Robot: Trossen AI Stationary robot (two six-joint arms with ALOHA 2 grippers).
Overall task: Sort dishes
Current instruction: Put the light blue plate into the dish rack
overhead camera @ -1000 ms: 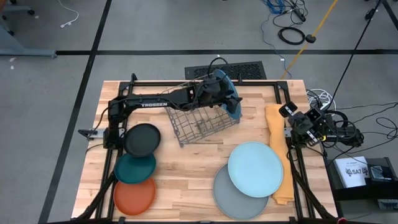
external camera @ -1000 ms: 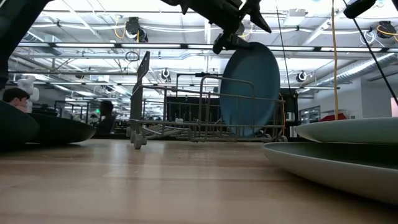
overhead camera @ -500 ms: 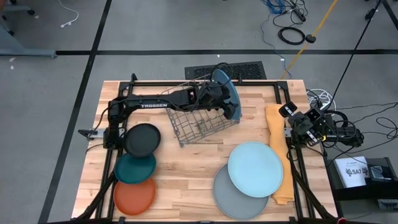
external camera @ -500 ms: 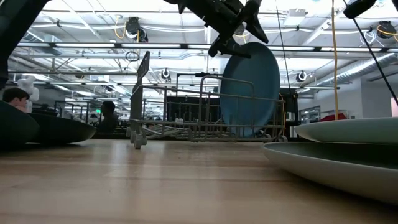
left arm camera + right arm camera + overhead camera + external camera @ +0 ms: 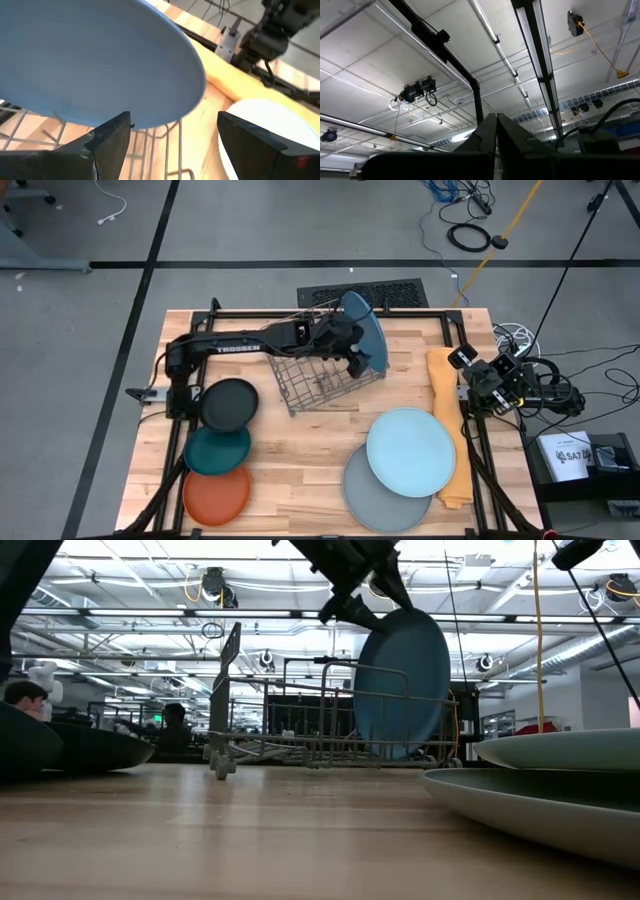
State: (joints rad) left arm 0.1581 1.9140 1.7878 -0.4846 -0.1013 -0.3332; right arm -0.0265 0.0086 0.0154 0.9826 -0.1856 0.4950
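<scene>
The mid blue plate (image 5: 364, 328) stands on its edge in the right end of the grey wire rack (image 5: 318, 370), leaning a little; it also shows in the low view (image 5: 402, 680) and the left wrist view (image 5: 90, 55). My left gripper (image 5: 175, 142) is open just beside the plate's upper rim, above the rack (image 5: 352, 358), and touches nothing. The black (image 5: 228, 404), teal (image 5: 217, 448) and orange (image 5: 216, 493) plates lie in a row at the near left. The light blue plate (image 5: 411, 451) overlaps the grey plate (image 5: 372, 492) at the near right. My right gripper (image 5: 496, 135) is shut, parked at the table's right edge (image 5: 462, 360).
A yellow-orange folded cloth (image 5: 448, 415) lies along the right edge, partly under the light blue plate. A dark floor grille (image 5: 362, 292) lies beyond the far edge. Bare wood shows in the middle of the table (image 5: 300, 450). People sit in the room behind the table (image 5: 25, 695).
My left gripper has moved a little down and toward the near side, still beside the mid blue plate. The plate stays standing on edge in the rack.
</scene>
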